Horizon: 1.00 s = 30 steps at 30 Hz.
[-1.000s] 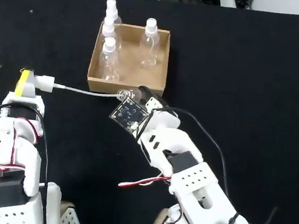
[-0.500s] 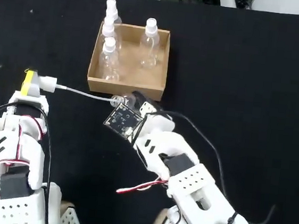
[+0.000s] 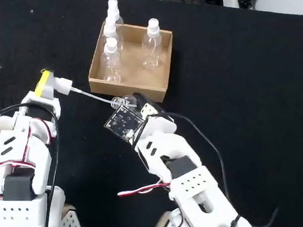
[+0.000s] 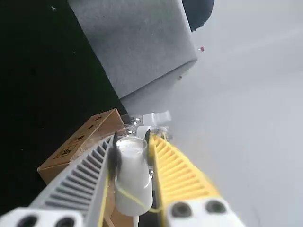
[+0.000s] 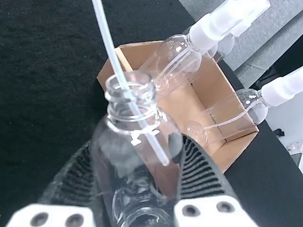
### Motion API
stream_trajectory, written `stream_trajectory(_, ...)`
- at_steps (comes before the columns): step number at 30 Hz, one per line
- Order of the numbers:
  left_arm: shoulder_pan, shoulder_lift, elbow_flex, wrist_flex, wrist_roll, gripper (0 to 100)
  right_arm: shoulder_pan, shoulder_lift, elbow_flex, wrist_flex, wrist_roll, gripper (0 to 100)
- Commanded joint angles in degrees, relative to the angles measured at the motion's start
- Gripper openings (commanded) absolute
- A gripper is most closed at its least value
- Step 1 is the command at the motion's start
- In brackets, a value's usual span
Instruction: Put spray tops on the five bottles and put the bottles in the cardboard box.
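a table covered in matt black cloth (image 3: 264, 76) spans the whole high view, its surface flat and unwrinkled. toward the far side, a little left of the middle, an open brown cardboard box (image 3: 127, 86) sits flat on the cloth with its walls square to the table's edges and its open top facing up. on the right half a thin black cable (image 3: 220, 158) trails over the cloth, curving from near the box's near right corner toward the table's near right edge.

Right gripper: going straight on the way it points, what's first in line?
Probably the near wall of the cardboard box, just ahead of the bottle in the right gripper; depth is unclear.
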Motion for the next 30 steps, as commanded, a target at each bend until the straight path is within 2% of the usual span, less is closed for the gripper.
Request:
stream_trajectory(1,0.92,-0.70,-1.01,-0.88,-0.70,3,-1.32,-1.89,-0.66,-1.32,0.26,4.2)
stream_trajectory(6,6.81,-0.70,-1.54,2.73,-0.88,3,-1.32,-1.89,-0.75,-1.32,0.26,4.2)
stream_trajectory(12,11.38,-0.70,-1.01,2.73,-4.31,3,-1.41,-1.89,-0.75,-1.32,0.18,4.2)
stream_trajectory(20,15.25,-0.62,-0.92,3.16,-4.57,3,-1.41,-1.89,-0.75,-1.32,0.09,4.2)
stream_trajectory(25,17.63,-0.62,-0.31,3.16,-7.21,3,-2.46,-1.89,-0.66,-1.32,0.09,4.2)
stream_trajectory(30,17.63,-0.62,-0.22,3.16,-8.18,3,-3.96,-1.89,-0.22,-0.35,0.18,4.2)
